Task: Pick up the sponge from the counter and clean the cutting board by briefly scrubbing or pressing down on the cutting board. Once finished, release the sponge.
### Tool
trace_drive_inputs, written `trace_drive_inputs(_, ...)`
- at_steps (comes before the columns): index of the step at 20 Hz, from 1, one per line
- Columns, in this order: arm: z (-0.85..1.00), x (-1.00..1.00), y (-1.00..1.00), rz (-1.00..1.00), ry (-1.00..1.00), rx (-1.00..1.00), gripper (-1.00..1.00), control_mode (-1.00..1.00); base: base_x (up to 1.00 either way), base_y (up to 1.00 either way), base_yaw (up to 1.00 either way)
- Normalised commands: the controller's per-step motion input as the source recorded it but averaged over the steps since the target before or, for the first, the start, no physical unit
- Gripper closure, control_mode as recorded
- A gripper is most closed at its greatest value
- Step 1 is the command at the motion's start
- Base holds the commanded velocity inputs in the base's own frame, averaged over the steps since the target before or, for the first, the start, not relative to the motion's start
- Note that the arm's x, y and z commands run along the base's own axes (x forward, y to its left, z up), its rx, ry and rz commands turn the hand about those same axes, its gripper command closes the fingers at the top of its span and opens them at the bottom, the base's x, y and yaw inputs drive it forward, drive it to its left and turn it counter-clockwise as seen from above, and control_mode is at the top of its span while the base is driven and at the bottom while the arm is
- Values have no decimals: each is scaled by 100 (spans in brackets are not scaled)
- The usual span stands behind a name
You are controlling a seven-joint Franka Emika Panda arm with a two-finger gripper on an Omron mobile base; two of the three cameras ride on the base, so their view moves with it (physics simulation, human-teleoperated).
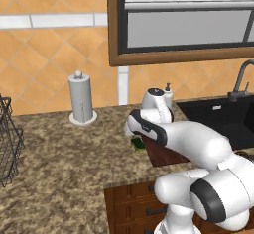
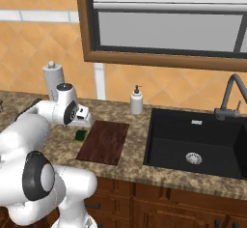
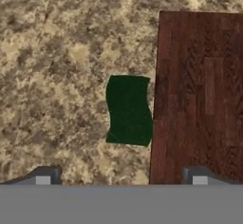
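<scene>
An orange-tiled wall with a dark-framed window [image 2: 169,24] backs the broad speckled brown-and-tan granite-look worktop [image 1: 59,163], which runs over dark wooden drawers [image 1: 134,203]. At the far left of the left base view hangs a black wire rack [image 1: 9,141]; further along stands a white paper-towel roll on its holder [image 1: 81,99]. The small flat dark green rectangular sponge [image 3: 128,110] lies on the worktop, just beside the left edge of the thin dark reddish-brown wooden cutting board [image 3: 201,95], apparently touching it. The end effector [image 3: 121,176] hangs above the sponge with its two dark fingertips [image 3: 43,175] spread wide and holding nothing. To the right come a white soap dispenser [image 2: 137,100], a black sink basin [image 2: 195,145] and a grey tap [image 2: 231,96].
</scene>
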Motion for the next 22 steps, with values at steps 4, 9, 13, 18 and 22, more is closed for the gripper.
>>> trace_drive_inputs(4, -50, 43, 2, 0, 2, -2, -100, -100, 0, 0, 0)
trace_drive_inputs(9, -35, 29, 5, 0, 4, -1, -100, -100, 0, 0, 0)
trace_drive_inputs(13, -33, 23, 11, 0, 0, -3, -100, -100, 0, 0, 0)
trace_drive_inputs(18, -30, 22, 2, 0, 0, 0, -100, -100, 0, 0, 0)
trace_drive_inputs(22, -27, 14, 0, 0, 0, 0, -100, -100, 0, 0, 0)
